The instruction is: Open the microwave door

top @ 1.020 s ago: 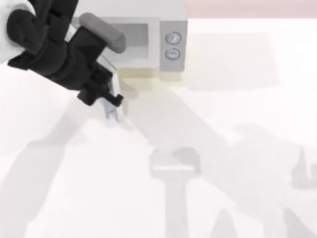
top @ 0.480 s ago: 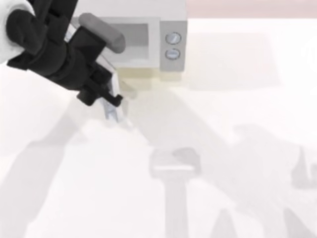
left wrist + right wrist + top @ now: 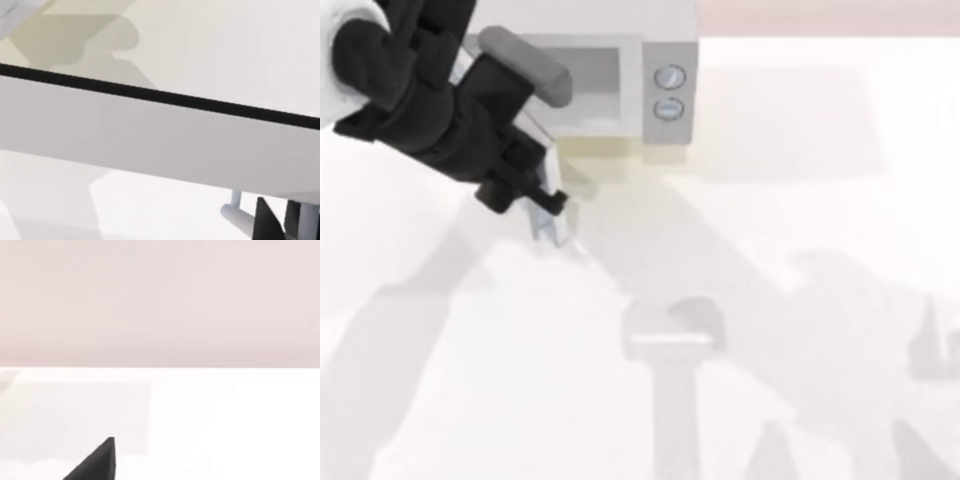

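The light-grey microwave [image 3: 665,60] stands at the table's far edge, its two round knobs [image 3: 669,92] facing me. The microwave door [image 3: 556,180] is swung out toward the table's middle, leaving the cavity [image 3: 585,85] exposed. My left gripper [image 3: 550,228] is at the door's free end, shut on the slim door handle [image 3: 237,216]. In the left wrist view the door's edge [image 3: 150,135] fills the middle and dark fingertips [image 3: 267,225] straddle the handle. My right arm is out of the top view; its wrist view shows one dark fingertip [image 3: 100,462] over bare table.
The white tabletop [image 3: 770,250] spreads in front of and to the right of the microwave, crossed only by arm shadows. My left arm's black body [image 3: 430,100] hangs over the microwave's left side.
My left gripper, still holding the door handle, has edged very slightly to the left. Nothing else has moved.
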`<move>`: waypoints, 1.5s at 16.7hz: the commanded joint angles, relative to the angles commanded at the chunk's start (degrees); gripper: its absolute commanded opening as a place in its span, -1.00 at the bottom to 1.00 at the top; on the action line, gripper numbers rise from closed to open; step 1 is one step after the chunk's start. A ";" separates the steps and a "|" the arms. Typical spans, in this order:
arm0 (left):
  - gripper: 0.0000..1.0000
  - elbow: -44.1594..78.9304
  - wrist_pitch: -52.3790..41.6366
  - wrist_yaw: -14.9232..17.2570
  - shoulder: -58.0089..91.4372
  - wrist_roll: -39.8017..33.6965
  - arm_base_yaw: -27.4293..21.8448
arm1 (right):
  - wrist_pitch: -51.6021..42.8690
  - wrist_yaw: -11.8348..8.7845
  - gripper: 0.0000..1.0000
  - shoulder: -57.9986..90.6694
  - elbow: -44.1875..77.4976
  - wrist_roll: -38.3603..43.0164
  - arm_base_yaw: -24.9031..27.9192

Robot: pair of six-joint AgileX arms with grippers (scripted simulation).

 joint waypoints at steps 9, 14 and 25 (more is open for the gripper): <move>-1.00 -1.39 -2.81 4.41 -0.80 9.03 3.73 | 0.00 0.00 1.00 0.00 0.00 0.00 0.00; -1.00 -1.36 -2.99 5.56 -1.62 11.15 4.69 | 0.00 0.00 1.00 0.00 0.00 0.00 0.00; -1.00 -1.36 -2.99 5.56 -1.62 11.15 4.69 | 0.00 0.00 1.00 0.00 0.00 0.00 0.00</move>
